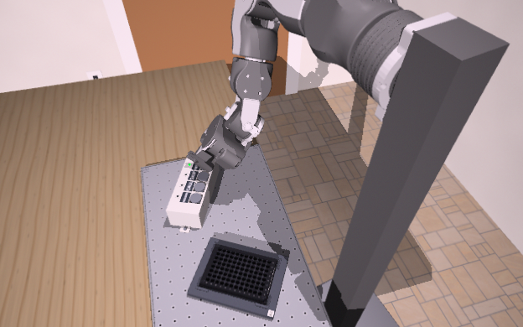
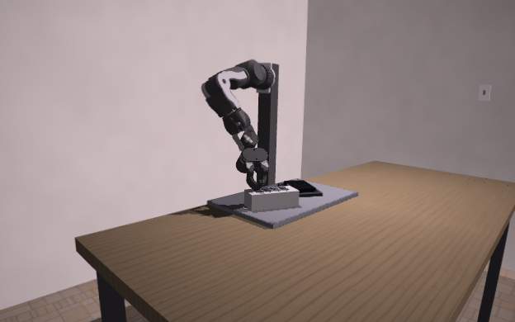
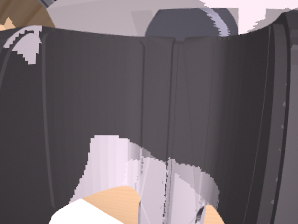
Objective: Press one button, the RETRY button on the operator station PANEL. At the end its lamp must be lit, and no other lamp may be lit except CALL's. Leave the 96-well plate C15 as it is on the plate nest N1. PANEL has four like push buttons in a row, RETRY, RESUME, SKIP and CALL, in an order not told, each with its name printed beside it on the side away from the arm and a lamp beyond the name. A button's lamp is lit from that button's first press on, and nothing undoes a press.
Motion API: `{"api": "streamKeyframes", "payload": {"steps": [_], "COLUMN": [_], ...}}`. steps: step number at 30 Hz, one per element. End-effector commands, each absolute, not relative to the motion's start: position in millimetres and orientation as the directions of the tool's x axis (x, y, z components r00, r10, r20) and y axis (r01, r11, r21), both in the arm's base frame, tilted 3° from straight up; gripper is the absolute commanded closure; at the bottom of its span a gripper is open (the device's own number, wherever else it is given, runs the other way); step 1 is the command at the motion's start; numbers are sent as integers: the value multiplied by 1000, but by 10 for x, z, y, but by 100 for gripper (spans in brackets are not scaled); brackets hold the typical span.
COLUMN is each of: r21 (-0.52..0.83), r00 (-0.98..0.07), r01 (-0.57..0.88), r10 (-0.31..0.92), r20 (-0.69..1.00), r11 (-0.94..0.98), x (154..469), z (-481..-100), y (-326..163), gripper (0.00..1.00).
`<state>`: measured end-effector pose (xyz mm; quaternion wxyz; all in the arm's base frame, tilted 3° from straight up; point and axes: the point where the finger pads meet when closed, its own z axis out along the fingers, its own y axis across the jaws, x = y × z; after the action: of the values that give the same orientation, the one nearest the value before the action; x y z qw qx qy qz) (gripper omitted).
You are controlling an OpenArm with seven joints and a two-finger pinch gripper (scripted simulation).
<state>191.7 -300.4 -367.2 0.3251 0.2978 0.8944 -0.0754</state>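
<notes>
The white PANEL box (image 1: 189,197) lies on the grey perforated baseplate (image 1: 222,235), with its buttons in a row along the top. Three dark round buttons (image 1: 200,187) show. My gripper (image 1: 204,163) is shut and empty, its tips down on the far end of the row, covering the fourth button. A green lamp (image 1: 189,164) is lit at that far end; it also shows in the exterior view (image 2: 262,191). The other lamps look dark. I cannot read the printed names. The black plate C15 (image 1: 239,272) sits in its nest.
The arm's dark column (image 1: 398,180) stands at the right edge of the baseplate. The plate nest (image 1: 236,274) lies between the panel and the column's foot. The baseplate sits on a wooden table (image 2: 330,256) with bare wood to the left.
</notes>
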Motion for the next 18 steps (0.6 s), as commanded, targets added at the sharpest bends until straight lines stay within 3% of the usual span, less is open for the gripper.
{"api": "streamKeyframes", "payload": {"steps": [1,8,18], "r21": [63,56,56], "r00": [-607,-606,-606], "r01": [580,585,585], "r10": [482,482,482], "r20": [-632,-632,-632], "r11": [812,809,809], "x": [1940,1934,1934], "z": [-3664,-3457,-3457], "y": [-3016,-3044,-3044], "gripper": [100,100,100]}}
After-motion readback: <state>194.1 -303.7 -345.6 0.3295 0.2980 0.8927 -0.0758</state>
